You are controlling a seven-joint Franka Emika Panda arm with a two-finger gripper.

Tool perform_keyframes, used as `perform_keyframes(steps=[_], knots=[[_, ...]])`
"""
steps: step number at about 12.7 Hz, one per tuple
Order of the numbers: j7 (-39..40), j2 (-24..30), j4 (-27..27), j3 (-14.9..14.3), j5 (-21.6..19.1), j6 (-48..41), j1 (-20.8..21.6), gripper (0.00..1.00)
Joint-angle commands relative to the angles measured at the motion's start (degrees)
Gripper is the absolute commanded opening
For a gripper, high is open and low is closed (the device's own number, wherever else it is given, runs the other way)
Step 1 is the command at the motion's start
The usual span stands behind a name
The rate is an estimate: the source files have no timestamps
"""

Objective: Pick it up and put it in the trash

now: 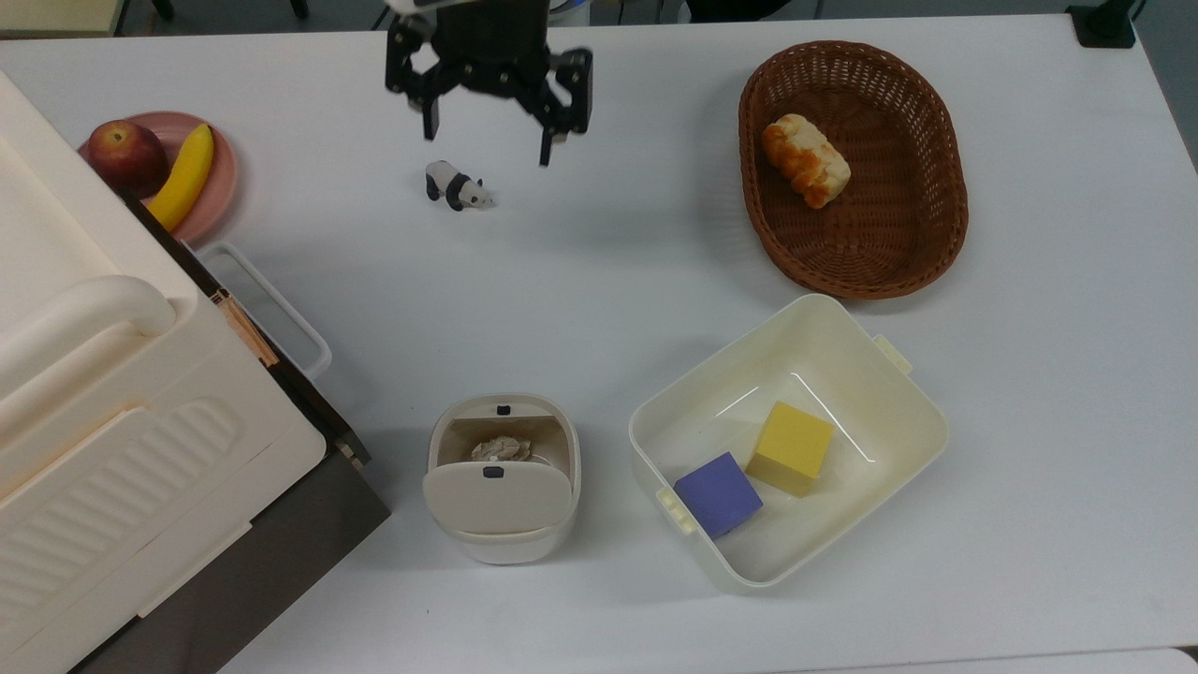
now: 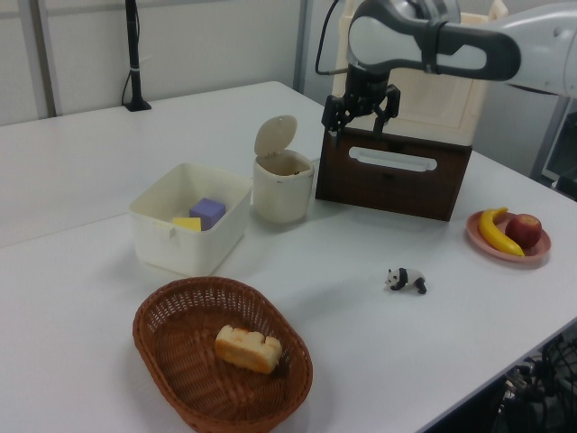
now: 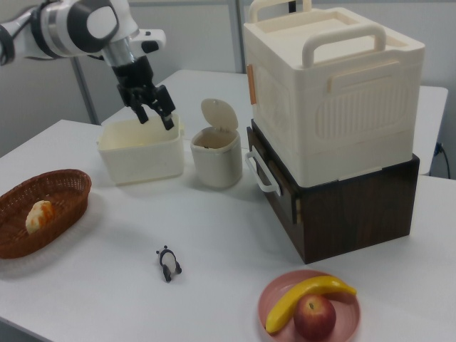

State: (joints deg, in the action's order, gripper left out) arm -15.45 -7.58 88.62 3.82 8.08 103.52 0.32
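Gripper (image 1: 487,140) spread, empty; paper ball (image 1: 499,449) inside bin (image 1: 501,543).

A white table (image 1: 1029,421) is occupying the whole work area under even, diffuse lighting. Pale wall panels (image 2: 207,45) are standing behind it in the left view, and a black pole (image 2: 133,54) is rising from the table's far edge.

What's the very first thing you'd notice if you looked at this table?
Probably the black gripper, open and empty, high above the tiny panda figurine. Next, the little bin with its lid flipped up and a crumpled paper ball inside, beside the tub holding a yellow and a purple cube.
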Motion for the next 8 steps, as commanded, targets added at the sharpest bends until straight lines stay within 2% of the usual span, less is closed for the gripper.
perform_keyframes(steps=[1, 3, 4, 6, 8], knots=[[0.68, 5.02, 3.31, -0.65, -3.68, -2.36, 0.47, 1.00], [5.84, 6.69, 4.45, -1.35, -6.65, -2.89, 0.39, 1.00], [8.05, 7.83, 4.98, -2.66, -8.50, -4.37, 0.56, 1.00], [8.78, 8.72, 5.33, -4.60, -9.31, -5.17, 2.57, 1.00], [8.78, 8.90, 5.25, -9.25, -9.40, -5.44, 6.87, 1.00]])
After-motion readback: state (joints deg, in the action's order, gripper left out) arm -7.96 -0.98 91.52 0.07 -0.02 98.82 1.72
